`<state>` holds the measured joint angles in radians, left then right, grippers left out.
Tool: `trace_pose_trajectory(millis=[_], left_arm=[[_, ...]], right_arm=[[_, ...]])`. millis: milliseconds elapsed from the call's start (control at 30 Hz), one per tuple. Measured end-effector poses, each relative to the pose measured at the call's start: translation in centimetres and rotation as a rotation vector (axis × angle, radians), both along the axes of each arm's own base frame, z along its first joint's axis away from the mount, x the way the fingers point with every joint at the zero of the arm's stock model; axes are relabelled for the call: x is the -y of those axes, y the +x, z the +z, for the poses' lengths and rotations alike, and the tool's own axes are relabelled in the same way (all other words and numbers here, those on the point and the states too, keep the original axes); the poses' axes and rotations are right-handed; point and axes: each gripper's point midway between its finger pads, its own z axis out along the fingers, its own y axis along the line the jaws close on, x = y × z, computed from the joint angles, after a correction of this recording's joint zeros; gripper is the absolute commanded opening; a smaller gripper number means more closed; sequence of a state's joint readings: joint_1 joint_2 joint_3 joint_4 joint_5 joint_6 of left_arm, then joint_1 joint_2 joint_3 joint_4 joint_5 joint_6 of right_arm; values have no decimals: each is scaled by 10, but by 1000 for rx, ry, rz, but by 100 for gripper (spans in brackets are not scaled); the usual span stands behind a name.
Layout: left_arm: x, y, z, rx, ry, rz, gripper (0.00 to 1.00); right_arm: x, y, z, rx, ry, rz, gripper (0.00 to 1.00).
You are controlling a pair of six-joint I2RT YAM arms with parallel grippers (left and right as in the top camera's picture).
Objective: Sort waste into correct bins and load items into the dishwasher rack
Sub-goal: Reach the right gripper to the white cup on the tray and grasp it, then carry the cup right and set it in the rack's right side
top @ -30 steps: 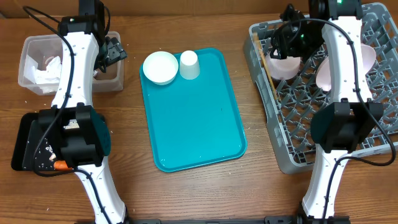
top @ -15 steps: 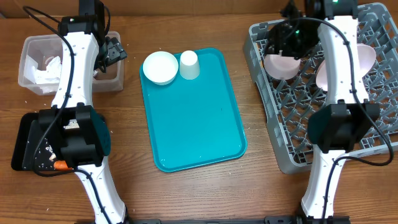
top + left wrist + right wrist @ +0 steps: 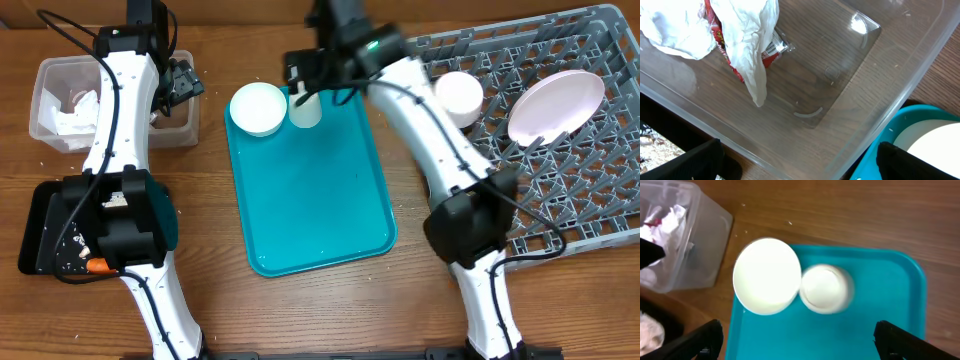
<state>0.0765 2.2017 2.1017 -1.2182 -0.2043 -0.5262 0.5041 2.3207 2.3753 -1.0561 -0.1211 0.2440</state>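
Black fingertips [image 3: 697, 342] of the right jaws stand wide apart, released and holding nothing. They hang above the far end of the teal tray [image 3: 865, 330]. Below them a small white cup [image 3: 825, 288] sits just beside a round white bowl [image 3: 767, 282], the two rims touching or nearly so; both rest on the tray's far left corner.

Across the surface [image 3: 300, 310], the left jaws are also spread open and empty, their fingertips [image 3: 697, 162] hovering over the clear tub [image 3: 850, 100]. Inside the tub a crumpled white napkin [image 3: 747, 40] drapes over a red foil wrapper [image 3: 769, 60] at one end, while the rest of its floor is bare.

From overhead, a second white bowl [image 3: 460, 95] lies among the pegs near the left wall of the grey dishwasher rack [image 3: 560, 220], and the pinkish-white plate [image 3: 556, 103] leans tilted between pegs further right. On the near left, partly hidden under the left arm, the black tray [image 3: 40, 215] holds pale crumbs [image 3: 75, 245] and an orange carrot [image 3: 97, 266] at its near edge.
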Motion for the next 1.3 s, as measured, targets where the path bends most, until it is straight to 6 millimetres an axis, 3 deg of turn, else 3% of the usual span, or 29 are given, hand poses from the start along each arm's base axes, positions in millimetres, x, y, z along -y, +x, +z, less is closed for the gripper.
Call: trace_pose_trajectory(millis=[100, 300, 433, 667, 967, 1133, 1300], left_arm=[[0, 0, 0, 0, 0, 0, 100], [0, 0, 0, 0, 0, 0, 100], [0, 0, 0, 0, 0, 0, 100], [0, 0, 0, 0, 0, 0, 100], [0, 0, 0, 0, 0, 0, 100], [0, 0, 0, 0, 0, 0, 100], [0, 0, 0, 0, 0, 0, 100]], right_arm=[[-16, 10, -14, 57, 8, -45, 100], [-6, 31, -44, 99, 9, -135, 100], [-5, 37, -48, 137, -4, -133, 100], [-6, 39, -64, 142, -39, -105, 100], [-23, 31, -118, 107, -116, -37, 100], [-23, 29, -122, 102, -126, -29, 76], [-20, 29, -124, 103, -145, -34, 72]])
